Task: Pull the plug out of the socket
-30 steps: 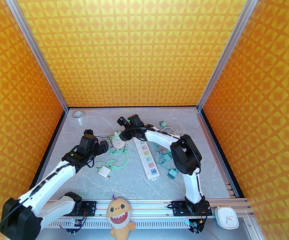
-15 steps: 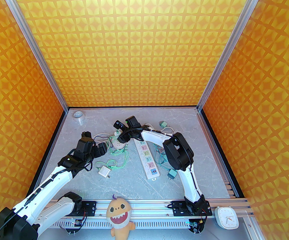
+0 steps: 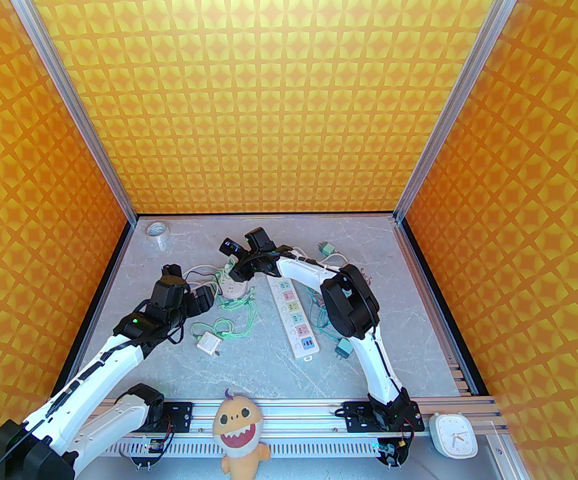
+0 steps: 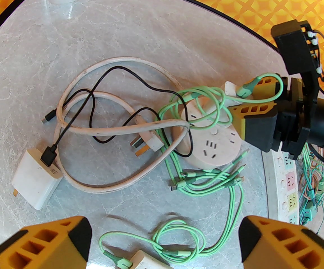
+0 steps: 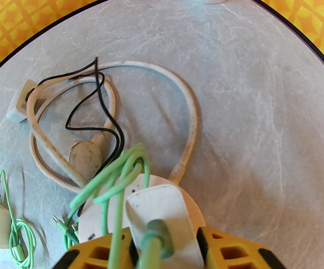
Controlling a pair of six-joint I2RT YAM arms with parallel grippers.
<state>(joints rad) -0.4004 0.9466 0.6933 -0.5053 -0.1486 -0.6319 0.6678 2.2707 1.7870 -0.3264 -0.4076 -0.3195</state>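
Seeing the right gripper (image 5: 164, 234) pinched onto the white charger plug (image 5: 162, 206), yellow fingers (image 5: 246, 245) looking snug against both sides, plug seated in the round socket (image 4: 212, 141) beside the far end of the long power strip (image 3: 296, 318). Looks ready for the actual pull. Best to go straight out from the socket face, slow and steady, no twisting or rocking. Mind the green cable (image 5: 108, 176) draped over one finger, easy to snag. Seeing the left gripper (image 4: 164, 234) wide open and holding nothing, hovering over the table (image 4: 150, 38) near that socket. Probably worth pressing the round base down with it first, otherwise likely to drag the whole socket along.
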